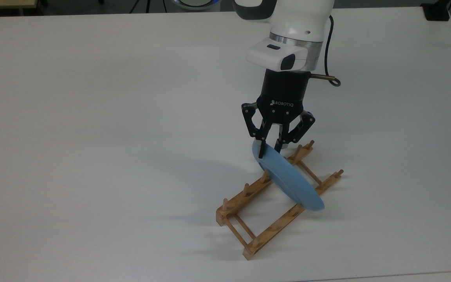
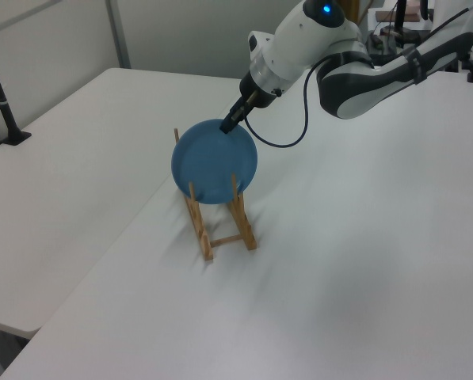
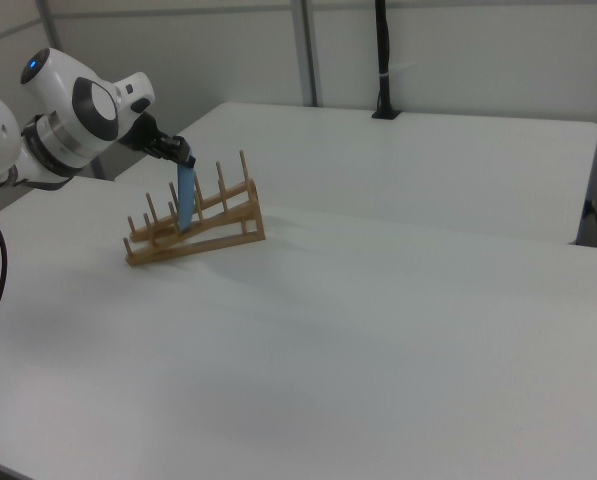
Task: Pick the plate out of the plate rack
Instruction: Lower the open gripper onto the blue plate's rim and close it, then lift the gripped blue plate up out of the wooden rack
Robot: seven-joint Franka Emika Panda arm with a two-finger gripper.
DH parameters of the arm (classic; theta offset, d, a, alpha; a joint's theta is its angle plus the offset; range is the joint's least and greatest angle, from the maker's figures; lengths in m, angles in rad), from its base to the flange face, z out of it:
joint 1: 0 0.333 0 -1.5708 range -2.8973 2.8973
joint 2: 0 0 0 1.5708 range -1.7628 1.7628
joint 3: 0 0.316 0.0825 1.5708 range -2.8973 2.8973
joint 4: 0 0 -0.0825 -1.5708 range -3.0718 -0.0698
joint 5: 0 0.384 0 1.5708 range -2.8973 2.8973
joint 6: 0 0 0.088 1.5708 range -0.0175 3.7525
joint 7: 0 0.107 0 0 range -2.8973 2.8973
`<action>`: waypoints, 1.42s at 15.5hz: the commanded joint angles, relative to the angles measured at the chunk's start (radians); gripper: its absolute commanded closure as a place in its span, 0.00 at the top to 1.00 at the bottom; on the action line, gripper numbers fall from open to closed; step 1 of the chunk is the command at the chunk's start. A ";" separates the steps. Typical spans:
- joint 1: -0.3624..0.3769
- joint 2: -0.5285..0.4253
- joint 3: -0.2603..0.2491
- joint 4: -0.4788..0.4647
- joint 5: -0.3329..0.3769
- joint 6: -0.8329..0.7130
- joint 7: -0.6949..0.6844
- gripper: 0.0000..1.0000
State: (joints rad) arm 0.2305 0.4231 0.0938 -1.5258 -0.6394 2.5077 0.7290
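Note:
A round light-blue plate (image 1: 288,178) (image 2: 214,161) (image 3: 186,200) stands on edge between the pegs of a light-brown wooden plate rack (image 1: 264,203) (image 2: 220,222) (image 3: 193,225) on the white table. My gripper (image 1: 269,152) (image 2: 227,125) (image 3: 183,158) is at the plate's top edge, pointing down. Its black fingers are still closing around the rim, one on each face of the plate. The plate still sits in the rack.
The white table (image 1: 92,117) spreads wide around the rack. A black post (image 2: 2,103) stands at the left view's left edge. Another black post (image 3: 381,60) stands at the back in the right view. A second table (image 3: 428,160) adjoins beyond a seam.

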 commanded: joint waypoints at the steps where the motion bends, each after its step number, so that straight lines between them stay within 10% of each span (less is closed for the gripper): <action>1: 0.007 0.005 -0.008 0.012 -0.023 0.023 0.029 0.00; 14: -0.054 -0.159 0.000 -0.031 0.090 -0.062 0.007 0.00; 22: -0.219 -0.309 -0.003 -0.028 0.689 -0.616 -0.576 0.00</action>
State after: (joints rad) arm 0.0960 0.2089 0.0906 -1.5094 -0.1260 2.0678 0.3949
